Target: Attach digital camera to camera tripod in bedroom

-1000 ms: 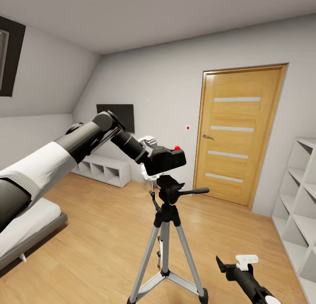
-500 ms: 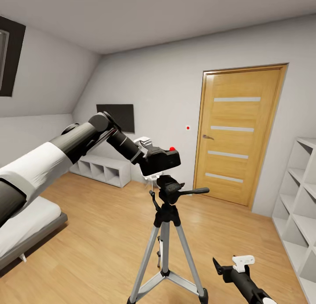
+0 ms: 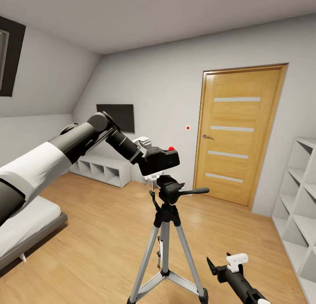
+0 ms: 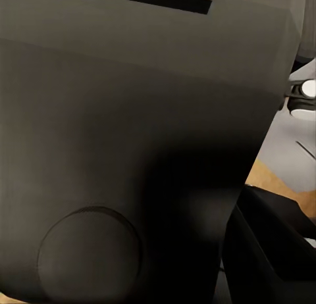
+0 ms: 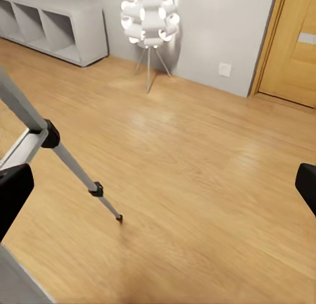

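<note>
The digital camera [image 3: 161, 161], black with a red button [image 3: 171, 148] on top, hangs right over the pan head of the camera tripod [image 3: 170, 189]. Its underside looks to meet the head, but I cannot tell whether they touch. My left gripper [image 3: 148, 160] is shut on the camera, and its white wrist-camera mount shows behind the body. Up close the camera's dark body [image 4: 131, 120] blocks most of the left wrist view. My right gripper [image 3: 224, 264] is open and empty, low and to the right of the tripod's silver legs [image 5: 72, 166].
An oak door [image 3: 237, 133] stands in the far wall, with white cube shelves [image 3: 298, 198] at the right. A bed [image 3: 26, 229] lies at the left, a low white shelf [image 3: 103, 170] and a white ball lamp [image 5: 150, 18] beyond the tripod. Wood floor [image 5: 197, 172] is open around the legs.
The left gripper has carried the camera a little to the left, over the tripod head. The right gripper has drifted left.
</note>
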Available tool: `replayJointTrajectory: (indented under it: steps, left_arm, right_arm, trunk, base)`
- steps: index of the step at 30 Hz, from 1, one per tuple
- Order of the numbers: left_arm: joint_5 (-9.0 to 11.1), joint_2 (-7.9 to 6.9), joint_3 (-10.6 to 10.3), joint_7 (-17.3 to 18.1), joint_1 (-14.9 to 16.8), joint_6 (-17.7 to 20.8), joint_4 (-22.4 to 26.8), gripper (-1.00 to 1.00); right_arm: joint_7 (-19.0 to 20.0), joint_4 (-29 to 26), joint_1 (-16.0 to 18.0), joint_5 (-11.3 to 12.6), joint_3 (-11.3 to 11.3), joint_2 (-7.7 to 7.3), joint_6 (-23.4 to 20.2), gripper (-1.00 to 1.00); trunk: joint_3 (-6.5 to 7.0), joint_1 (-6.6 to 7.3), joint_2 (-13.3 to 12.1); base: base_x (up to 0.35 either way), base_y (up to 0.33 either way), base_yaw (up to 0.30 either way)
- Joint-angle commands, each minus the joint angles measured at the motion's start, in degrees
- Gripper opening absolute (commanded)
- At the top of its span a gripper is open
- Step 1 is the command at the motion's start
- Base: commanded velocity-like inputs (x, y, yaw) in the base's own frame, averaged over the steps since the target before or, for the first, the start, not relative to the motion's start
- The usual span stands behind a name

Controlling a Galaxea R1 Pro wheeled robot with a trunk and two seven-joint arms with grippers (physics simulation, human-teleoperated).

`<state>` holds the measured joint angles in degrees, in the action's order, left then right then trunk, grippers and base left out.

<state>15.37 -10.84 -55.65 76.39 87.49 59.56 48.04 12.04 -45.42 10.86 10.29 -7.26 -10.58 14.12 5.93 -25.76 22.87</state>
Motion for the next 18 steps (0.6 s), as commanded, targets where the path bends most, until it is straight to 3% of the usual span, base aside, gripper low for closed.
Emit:
replayJointTrajectory:
  steps: [1, 18]
  left_arm:
    - [0.11, -0.02, -0.17, 0.16, 0.06, 0.44, 0.03, -1.0]
    - [0.14, 1.02, -0.16, 0.16, 0.05, 0.44, 0.03, -1.0]
  right_arm:
    - [0.17, 0.07, 0.06, 0.61, -0.4, -0.06, 0.18, 1.0]
    - [0.16, 0.07, 0.11, 0.61, -1.26, 0.33, 0.21, 1.0]
  trunk:
    - [-0.03, -0.02, 0.05]
    - [-0.03, -0.02, 0.05]
  base:
    - [0.0, 0.0, 0.0]
    - [0.0, 0.0, 0.0]
